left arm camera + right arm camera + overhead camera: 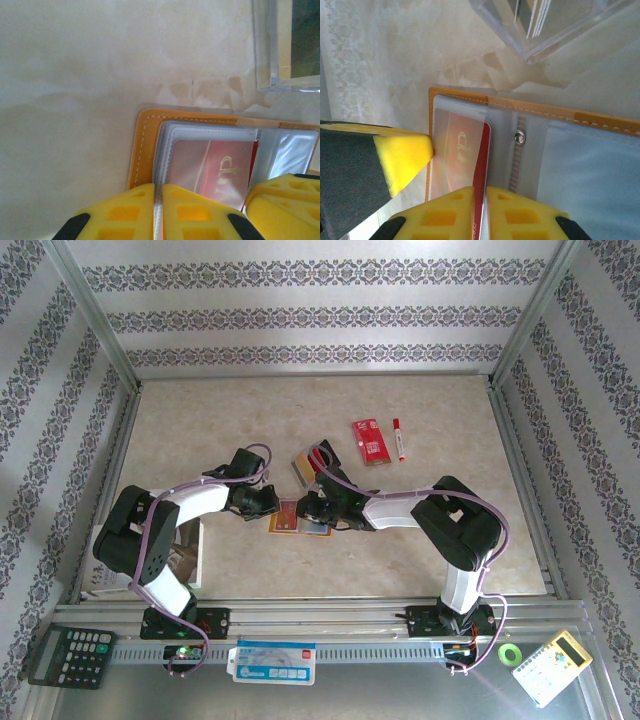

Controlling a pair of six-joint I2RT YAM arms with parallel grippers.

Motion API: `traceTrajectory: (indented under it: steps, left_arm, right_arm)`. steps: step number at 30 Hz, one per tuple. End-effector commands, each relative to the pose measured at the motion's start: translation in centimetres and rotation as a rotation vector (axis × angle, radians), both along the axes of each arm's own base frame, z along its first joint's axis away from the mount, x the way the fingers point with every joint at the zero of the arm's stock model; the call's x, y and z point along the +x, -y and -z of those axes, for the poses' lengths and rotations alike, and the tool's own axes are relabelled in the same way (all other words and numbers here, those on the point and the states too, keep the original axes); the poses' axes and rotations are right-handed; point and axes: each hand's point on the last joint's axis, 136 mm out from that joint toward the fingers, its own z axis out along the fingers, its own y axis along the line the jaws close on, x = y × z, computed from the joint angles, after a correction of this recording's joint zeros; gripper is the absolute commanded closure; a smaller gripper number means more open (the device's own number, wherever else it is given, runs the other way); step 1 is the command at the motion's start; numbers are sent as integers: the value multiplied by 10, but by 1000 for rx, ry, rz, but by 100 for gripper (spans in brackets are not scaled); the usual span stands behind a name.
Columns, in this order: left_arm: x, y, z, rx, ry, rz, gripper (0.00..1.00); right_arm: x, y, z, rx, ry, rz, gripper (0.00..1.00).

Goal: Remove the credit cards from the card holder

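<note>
1. Card holder [298, 531] lay open and flat on the table [200, 430] just below the middle of the top view, with the left gripper [268, 502] at its left edge and the right gripper [315, 508] over its right part. A red credit card [287, 517] showed in its left half. Just above it stood a clear box [302, 468], and further to the upper right, well apart, lay a red packet [370, 440] and a red marker [399, 438] side by side.

2. In the left wrist view the card holder's orange stitched border [137, 150] ran up the lower middle of the frame, with the red credit card [225, 170] inside a clear pocket to its right. The left gripper [157, 192] at the bottom edge was closed down to a thin slit. A sheet of the holder's clear pocket was pinched in that slit. A yellow finger [282, 200] of the right gripper sat at the lower right, and a corner of the clear box [272, 50] stood at the upper right.

3. In the right wrist view the card holder [455, 95] crossed the frame from centre left to right, a metal snap stud [519, 136] on its inner strip. The right gripper [480, 197] at the bottom was nearly closed. It seemed to be nipping the edge of the red credit card [482, 160], though the pocket film blurred where card and plastic met. The left gripper's yellow fingertip [402, 155] touched the holder's left edge, and the clear box [545, 30] with cards upright inside filled the upper right corner.
</note>
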Motion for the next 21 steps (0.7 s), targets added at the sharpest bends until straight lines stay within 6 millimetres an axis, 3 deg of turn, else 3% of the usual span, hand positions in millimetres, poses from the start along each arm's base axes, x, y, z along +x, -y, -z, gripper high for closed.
traceTrajectory:
  steps: [1,21]
  left_arm:
    - [-19,-3,21,55,-68,39,89]
    - [-19,-3,19,53,-66,36,88]
  right_arm:
    - [0,4,4,4,-23,9,85]
    - [-1,-3,7,20,-54,-16,89]
